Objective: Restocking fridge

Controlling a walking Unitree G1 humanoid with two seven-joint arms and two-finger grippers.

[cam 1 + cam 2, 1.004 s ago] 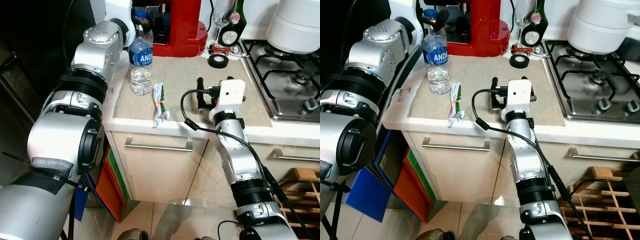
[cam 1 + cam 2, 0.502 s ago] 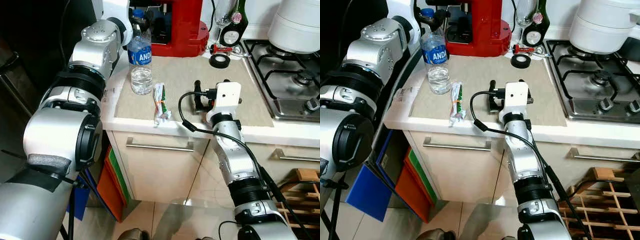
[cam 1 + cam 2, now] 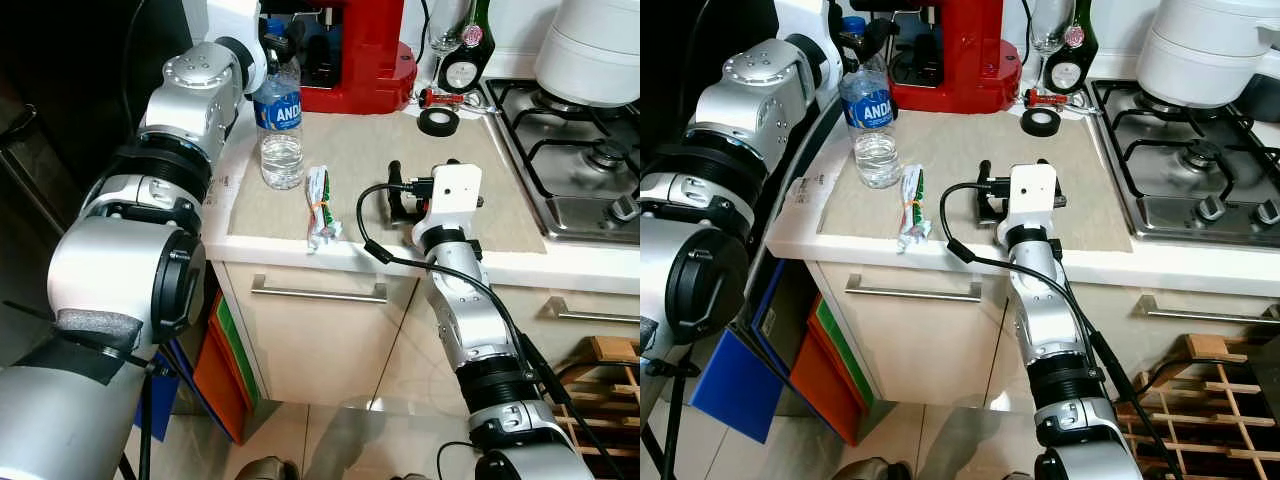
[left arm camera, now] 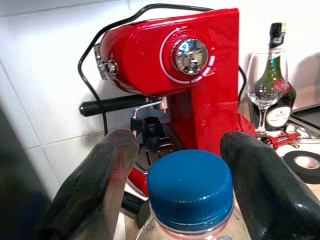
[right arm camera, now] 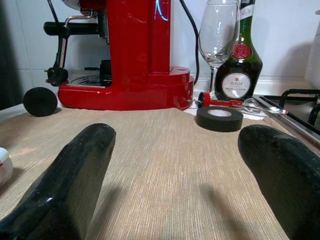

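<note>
Kitchen counter [image 3: 470, 262], far-left corner: one water bottle [image 3: 282, 135], upright on the beige mat [image 3: 360, 175]. My left gripper [image 4: 187, 187] straddles its blue cap [image 4: 190, 186], fingers apart, not yet clamped. Risk: a grip this high on a nearly empty bottle may tip it, or it may slip. Near edge: one wrapped packet [image 3: 319, 208]. Right of it, my right gripper [image 5: 177, 172] rests idle, spread wide. Far side: one red coffee machine [image 3: 355, 55], one tape roll [image 3: 438, 121], one glass [image 5: 217, 35], one dark bottle [image 5: 245, 60].

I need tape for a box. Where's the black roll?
The black tape roll lies flat on the beige counter mat, toward the back on the robot's right, just in front of the wine glass and dark bottle, beside the stove.
</note>
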